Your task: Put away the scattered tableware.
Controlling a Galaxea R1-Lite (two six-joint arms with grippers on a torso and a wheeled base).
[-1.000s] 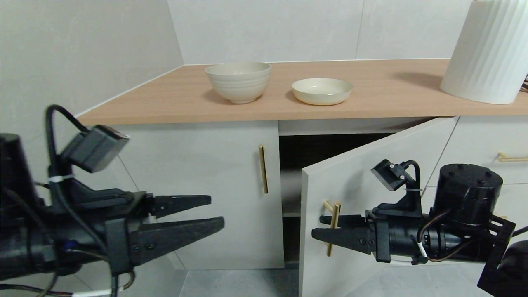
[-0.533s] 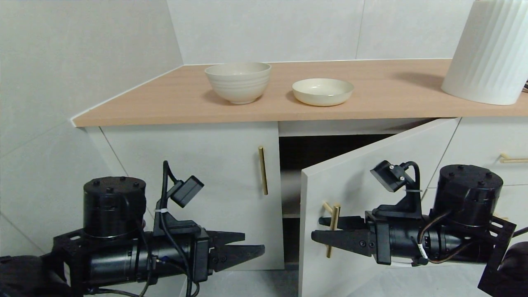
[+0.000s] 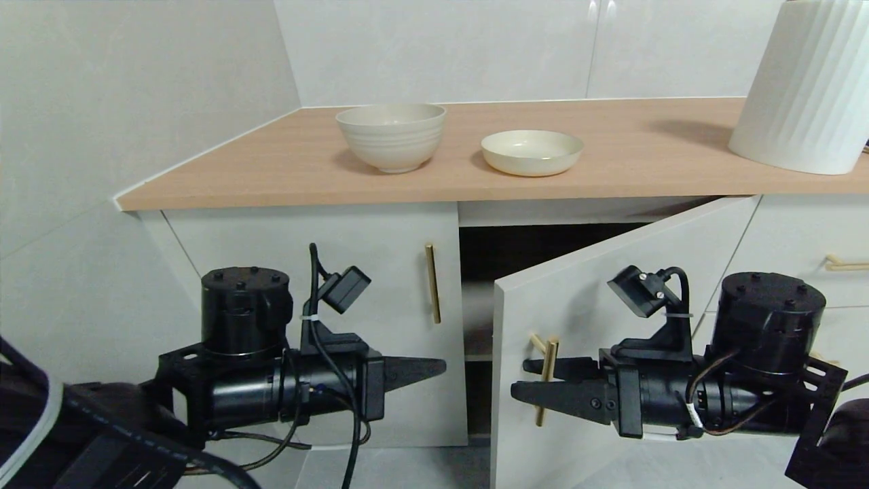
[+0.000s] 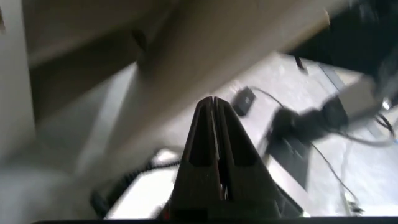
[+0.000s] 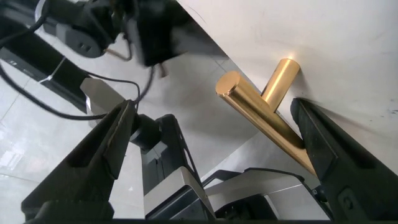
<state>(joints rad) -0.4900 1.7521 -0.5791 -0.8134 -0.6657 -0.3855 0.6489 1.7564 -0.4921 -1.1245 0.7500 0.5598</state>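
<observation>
Swinging rightward, my left hand (image 3: 438, 367) now sits pressed shut, empty, by the closed door (image 3: 305, 258); my right hand (image 3: 521, 378) gapes around one brass handle (image 3: 545, 370). One bowl (image 3: 392, 134) and one dish (image 3: 531, 151) stand on the desk (image 3: 271, 170).

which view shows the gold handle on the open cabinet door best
The right wrist view: the gold handle appears close up, between the open fingers of the right gripper. The head view shows the handle smaller, partly behind that gripper.
</observation>
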